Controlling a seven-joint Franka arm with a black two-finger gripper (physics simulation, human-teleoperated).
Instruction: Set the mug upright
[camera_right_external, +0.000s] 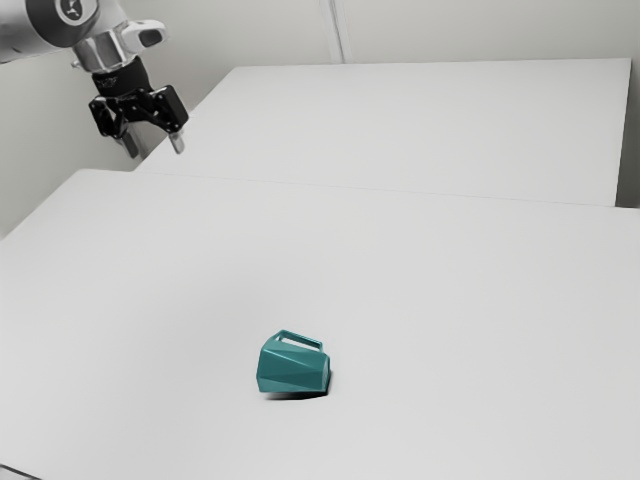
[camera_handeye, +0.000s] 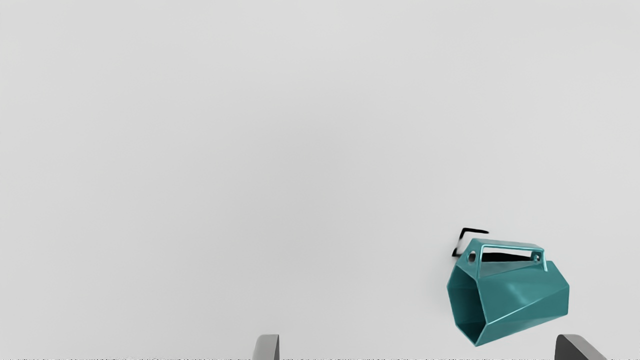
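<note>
Teal faceted mug (camera_handeye: 525, 295), one, with handle: lies on its side on the white table (camera_right_external: 180, 300), open mouth showing in the wrist view. Black gripper (camera_right_external: 155, 145), one: raised above the table, well apart from the mug, fingers (camera_handeye: 267, 347) spread wide, nothing between them.

White and silver on the arm (camera_right_external: 30, 28), with a round dark mark (camera_right_external: 72, 9); black on the gripper (camera_right_external: 155, 150), with grey fingers (camera_handeye: 267, 347).
</note>
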